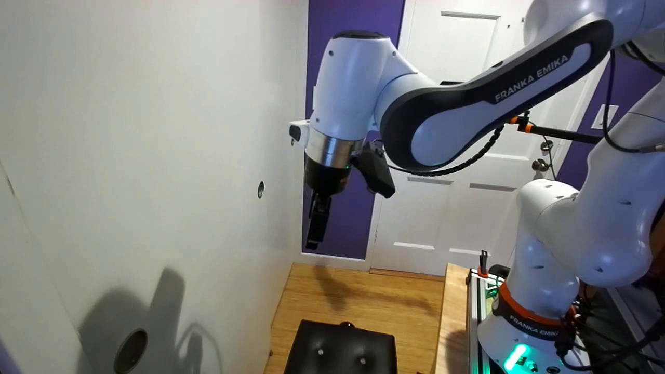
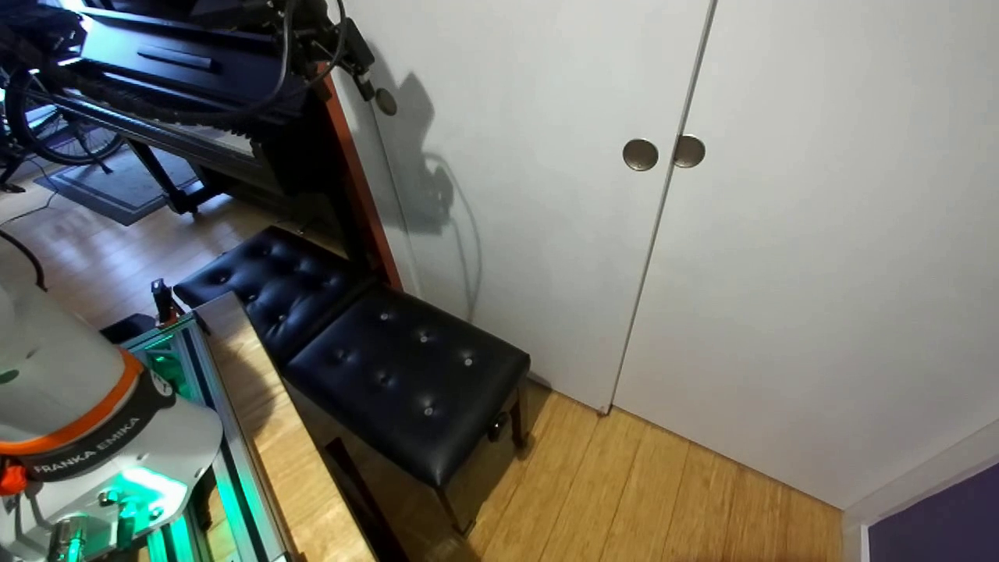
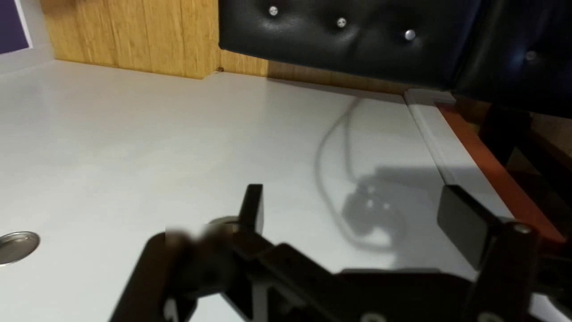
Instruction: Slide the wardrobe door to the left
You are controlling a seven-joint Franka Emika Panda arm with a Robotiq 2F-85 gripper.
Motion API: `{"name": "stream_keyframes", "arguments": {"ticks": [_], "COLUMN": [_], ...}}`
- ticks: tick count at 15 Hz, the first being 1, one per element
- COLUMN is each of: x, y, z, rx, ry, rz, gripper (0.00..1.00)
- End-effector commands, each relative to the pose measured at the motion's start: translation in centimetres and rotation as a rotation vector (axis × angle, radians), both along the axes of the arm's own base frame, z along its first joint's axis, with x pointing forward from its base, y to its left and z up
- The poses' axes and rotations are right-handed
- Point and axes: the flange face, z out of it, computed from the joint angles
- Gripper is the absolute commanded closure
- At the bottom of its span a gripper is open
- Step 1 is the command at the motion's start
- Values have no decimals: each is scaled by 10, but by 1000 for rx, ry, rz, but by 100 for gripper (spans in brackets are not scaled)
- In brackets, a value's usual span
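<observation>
Plainly, the white wardrobe door (image 1: 182, 130) stood upright, long axis vertical, flat face turned toward the arm (image 1: 467, 124). That arm was outstretched, wrist downward; a black bench (image 2: 406, 375) sat beside the door. Near the door hung the tool (image 1: 313, 243), touching or apart I couldn't tell. Only the wrist view showed its fingers (image 3: 460, 228) spread wide, holding nothing, and only an exterior view clearly showed the seam (image 2: 645, 273) between two round pulls (image 2: 641, 154).
</observation>
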Motion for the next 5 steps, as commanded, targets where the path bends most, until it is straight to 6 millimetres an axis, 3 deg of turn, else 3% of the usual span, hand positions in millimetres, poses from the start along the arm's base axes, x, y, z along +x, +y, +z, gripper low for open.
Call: {"name": "stream_keyframes", "arguments": {"ticks": [1,2,5], "x": [-24,-8,-17], "y": [-36,-18,-31], "z": [26,18,31], "rx": [-50,-18,-27], "ry": [-53,-29,-57], "rz": [-5,-3,-11], "gripper": [0,0,0]}}
